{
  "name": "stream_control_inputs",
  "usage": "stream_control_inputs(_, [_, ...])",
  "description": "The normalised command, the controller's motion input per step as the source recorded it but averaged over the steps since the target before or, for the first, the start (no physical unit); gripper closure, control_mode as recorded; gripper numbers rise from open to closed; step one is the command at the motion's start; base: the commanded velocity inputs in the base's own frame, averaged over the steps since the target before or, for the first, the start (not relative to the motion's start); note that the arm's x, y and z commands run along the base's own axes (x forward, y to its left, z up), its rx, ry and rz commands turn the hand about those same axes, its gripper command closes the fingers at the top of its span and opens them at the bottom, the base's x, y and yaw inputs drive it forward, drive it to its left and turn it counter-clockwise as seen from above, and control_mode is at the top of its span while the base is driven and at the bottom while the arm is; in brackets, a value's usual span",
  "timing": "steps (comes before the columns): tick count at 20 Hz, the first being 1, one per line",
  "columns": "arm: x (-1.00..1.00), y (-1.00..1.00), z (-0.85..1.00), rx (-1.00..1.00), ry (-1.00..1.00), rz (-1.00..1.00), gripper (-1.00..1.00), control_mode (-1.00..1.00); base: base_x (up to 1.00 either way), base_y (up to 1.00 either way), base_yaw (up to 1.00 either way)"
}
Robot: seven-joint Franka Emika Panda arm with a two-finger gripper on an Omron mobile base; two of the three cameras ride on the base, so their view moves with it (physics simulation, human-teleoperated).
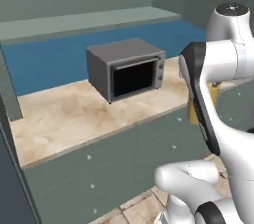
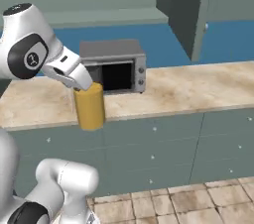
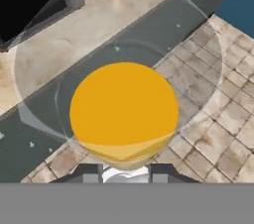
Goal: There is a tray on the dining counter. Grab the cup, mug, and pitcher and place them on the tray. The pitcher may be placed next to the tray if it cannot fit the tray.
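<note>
My gripper (image 2: pixel 83 87) is shut on the pitcher (image 2: pixel 90 107), a tall clear glass cylinder with orange-yellow liquid. It hangs upright in the air in front of the counter's edge, above the floor. In the left base view the pitcher (image 1: pixel 191 111) peeks out from behind my dark forearm. The hand view looks straight down into the pitcher (image 3: pixel 124 111), showing its orange disc and faint glass rim, with the gripper (image 3: pixel 126 173) clasping it at the bottom. The tray, cup, mug and dining counter are out of view.
A grey microwave (image 1: pixel 126 68) (image 2: pixel 115 64) stands on a narrow marbled counter (image 2: pixel 188 89) with a blue backsplash. Grey-green drawer fronts (image 2: pixel 163 143) run below it, above a tiled floor (image 2: pixel 198 200). A tall cabinet (image 2: pixel 186 10) hangs at the upper right.
</note>
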Motion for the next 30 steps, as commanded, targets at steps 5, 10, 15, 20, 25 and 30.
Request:
stream_control_inputs(5, [0.0, 0.0, 0.0, 0.0, 0.0, 0.0, 1.0, 1.0, 0.0, -0.2, -0.89])
stream_control_inputs(10, [0.0, 0.0, 0.0, 0.0, 0.0, 0.0, 1.0, 1.0, 0.0, -0.24, -0.83])
stream_control_inputs(15, [0.0, 0.0, 0.0, 0.0, 0.0, 0.0, 1.0, 1.0, 0.08, -0.23, -0.77])
stream_control_inputs(20, [0.0, 0.0, 0.0, 0.0, 0.0, 0.0, 1.0, 1.0, 0.6, -0.24, -0.6])
stream_control_inputs(25, [0.0, 0.0, 0.0, 0.0, 0.0, 0.0, 1.0, 1.0, 0.9, -0.33, -0.5])
stream_control_inputs(30, [0.0, 0.0, 0.0, 0.0, 0.0, 0.0, 1.0, 1.0, 1.0, -0.33, -0.43])
